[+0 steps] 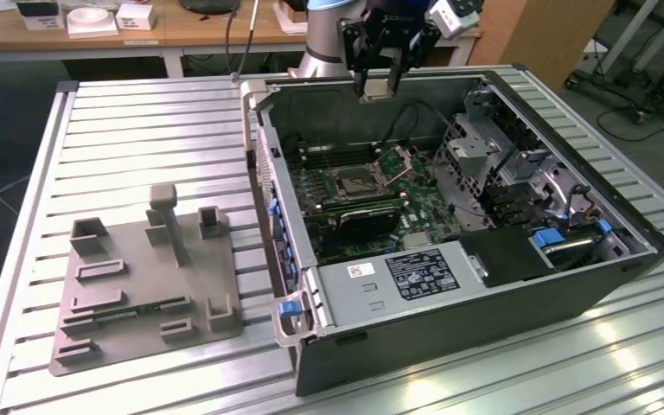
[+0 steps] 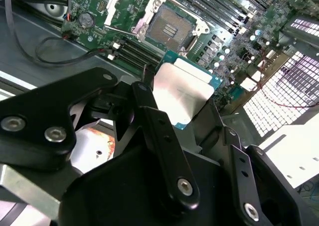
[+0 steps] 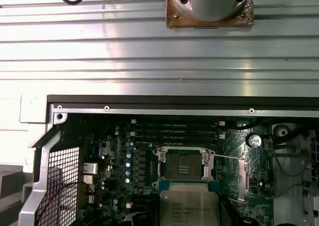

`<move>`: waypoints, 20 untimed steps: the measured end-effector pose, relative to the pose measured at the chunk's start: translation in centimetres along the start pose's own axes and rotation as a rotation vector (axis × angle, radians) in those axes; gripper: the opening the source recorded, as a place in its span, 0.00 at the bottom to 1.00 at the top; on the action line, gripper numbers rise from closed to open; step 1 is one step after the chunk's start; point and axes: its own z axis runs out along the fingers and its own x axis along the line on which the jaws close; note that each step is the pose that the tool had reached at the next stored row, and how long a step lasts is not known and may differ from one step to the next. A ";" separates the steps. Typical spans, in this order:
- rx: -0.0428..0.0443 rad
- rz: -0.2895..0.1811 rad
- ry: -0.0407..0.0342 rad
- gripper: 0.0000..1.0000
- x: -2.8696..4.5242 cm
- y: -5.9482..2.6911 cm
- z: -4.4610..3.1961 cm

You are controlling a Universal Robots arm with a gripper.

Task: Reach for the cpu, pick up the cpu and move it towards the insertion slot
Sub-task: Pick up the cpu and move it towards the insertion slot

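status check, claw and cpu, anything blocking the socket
Claw shut on cpu, above the open computer case. Insertion slot open, dark centre bare. Nothing seen in the way.

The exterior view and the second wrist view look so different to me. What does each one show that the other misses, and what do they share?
The exterior view takes in the whole open computer case, the slatted metal table and a grey parts tray beside the case. The second wrist view shows, up close, the cpu clamped between the hand's black fingers. Both show the hand above the motherboard and the insertion slot, open and empty.
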 end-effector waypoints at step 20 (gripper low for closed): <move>0.0001 0.000 -0.0008 0.55 -0.43 2.61 0.28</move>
